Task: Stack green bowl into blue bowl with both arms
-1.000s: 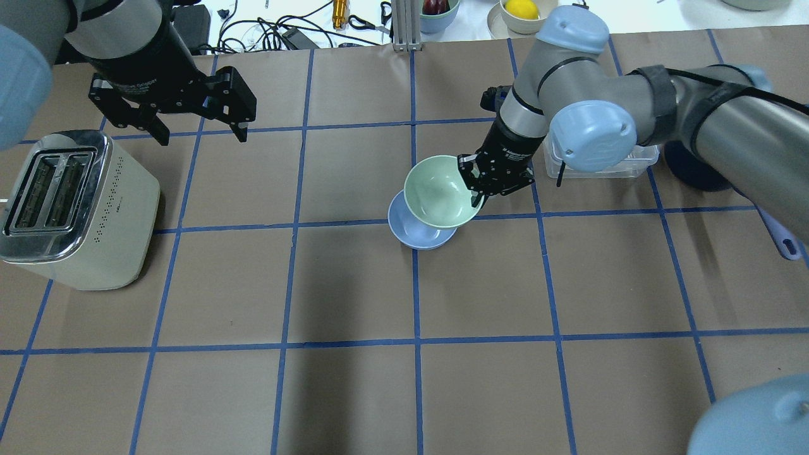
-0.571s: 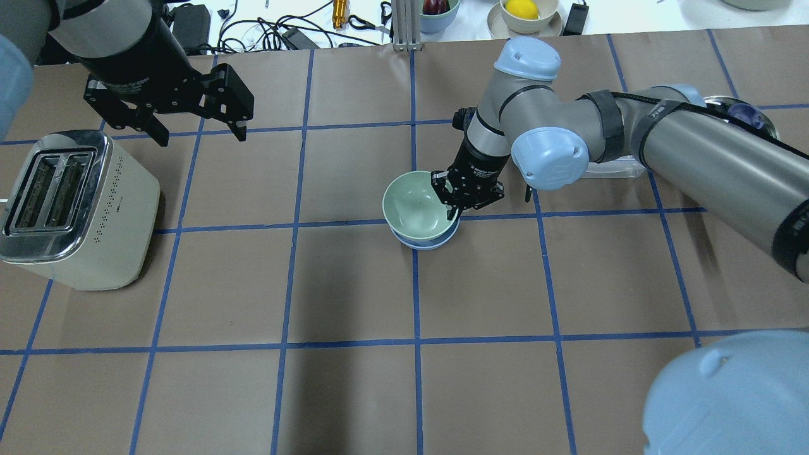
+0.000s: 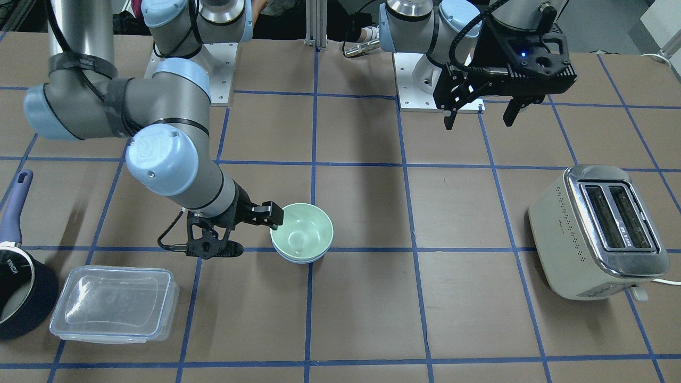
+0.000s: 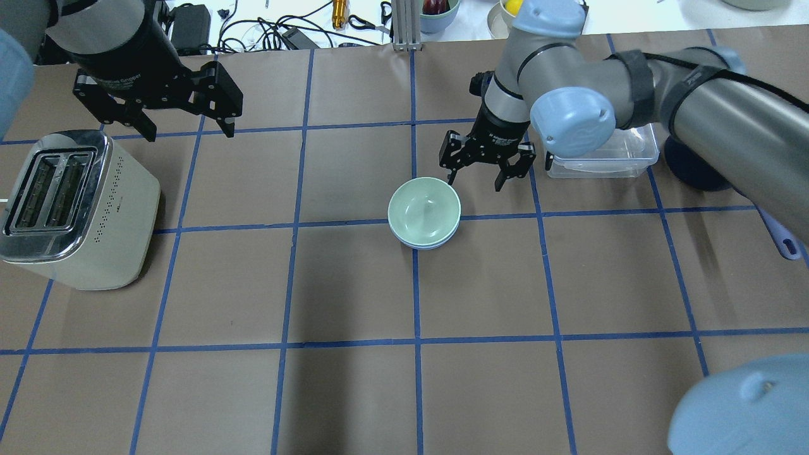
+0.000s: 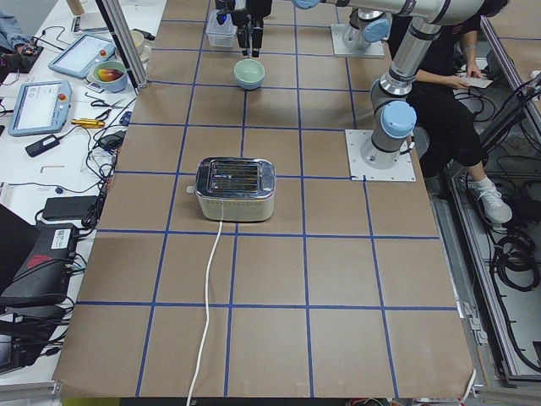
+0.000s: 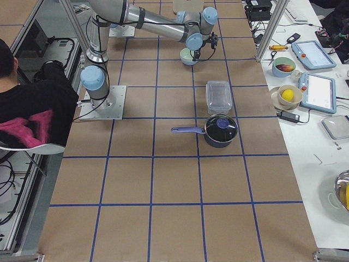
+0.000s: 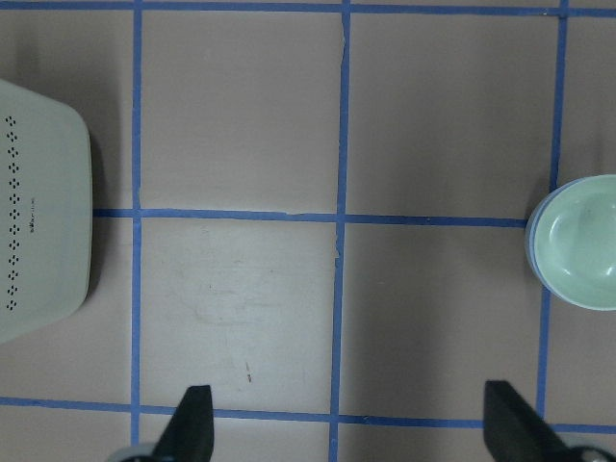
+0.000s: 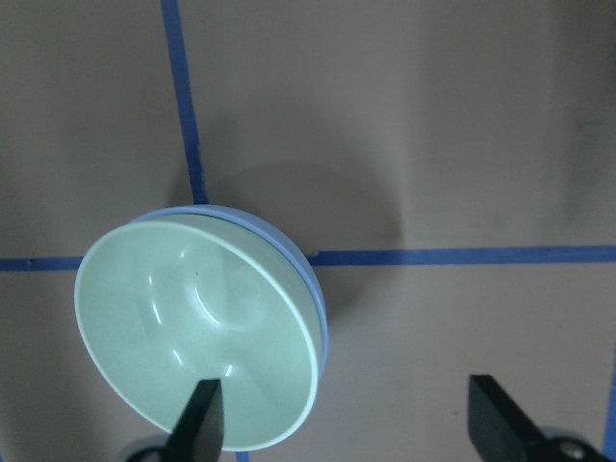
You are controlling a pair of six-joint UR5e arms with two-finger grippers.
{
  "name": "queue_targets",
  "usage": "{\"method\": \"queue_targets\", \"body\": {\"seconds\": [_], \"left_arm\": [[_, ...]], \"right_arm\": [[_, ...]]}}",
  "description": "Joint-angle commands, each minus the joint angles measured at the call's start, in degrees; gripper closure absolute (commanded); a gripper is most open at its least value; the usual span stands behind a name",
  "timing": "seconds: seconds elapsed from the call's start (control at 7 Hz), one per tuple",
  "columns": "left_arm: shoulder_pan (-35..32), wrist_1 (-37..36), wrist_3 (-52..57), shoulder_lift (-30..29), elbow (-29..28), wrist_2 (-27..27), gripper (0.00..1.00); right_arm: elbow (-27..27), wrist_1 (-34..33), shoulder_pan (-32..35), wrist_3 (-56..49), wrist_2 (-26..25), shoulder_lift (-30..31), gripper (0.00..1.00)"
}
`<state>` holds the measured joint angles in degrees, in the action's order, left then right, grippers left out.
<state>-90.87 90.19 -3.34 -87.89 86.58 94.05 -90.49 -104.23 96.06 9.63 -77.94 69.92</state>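
The green bowl (image 4: 423, 207) sits nested in the blue bowl (image 4: 422, 245) at the table's middle; only the blue rim shows beneath it. Both also show in the front view, green (image 3: 301, 234) over blue (image 3: 298, 260), and in the right wrist view, green (image 8: 192, 337) and blue (image 8: 313, 289). My right gripper (image 4: 474, 181) is open and empty, just beyond the bowls' far right rim, with one fingertip (image 4: 450, 177) close to the rim. My left gripper (image 4: 189, 134) is open and empty, held high at the far left above the toaster's far side.
A cream toaster (image 4: 69, 208) stands at the left. A clear plastic container (image 4: 600, 155) lies right of my right gripper, partly under the arm. A navy saucepan (image 3: 21, 298) sits to the right of it. Bowls, cables and tools lie past the far edge.
My right gripper lowered the green bowl into the blue bowl, let go, opened and drew back toward the far side. My left gripper drifted slightly left.
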Motion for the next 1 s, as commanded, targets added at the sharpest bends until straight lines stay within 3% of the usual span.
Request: {"method": "queue_targets", "body": {"seconds": [0.0,0.14,0.29,0.43,0.86], "left_arm": [[-0.01,-0.01,0.0,-0.09,0.08,0.25,0.0],[-0.01,-0.01,0.0,-0.09,0.25,0.25,0.0],[-0.27,0.08,0.0,-0.09,0.52,0.43,0.0],[-0.18,0.08,0.0,-0.18,0.43,0.34,0.0],[-0.27,0.08,-0.08,-0.18,0.43,0.34,0.0]], "right_arm": [[3.39,8.58,-4.89,-4.5,-5.71,7.56,0.0],[3.57,14.27,-7.09,-6.71,-6.26,10.29,0.0],[3.57,15.89,-7.73,-6.9,-10.44,13.8,0.0],[3.66,17.64,-7.73,-5.86,-11.53,17.23,0.0],[3.92,18.37,-7.47,-6.11,-11.89,18.58,0.0]]}}
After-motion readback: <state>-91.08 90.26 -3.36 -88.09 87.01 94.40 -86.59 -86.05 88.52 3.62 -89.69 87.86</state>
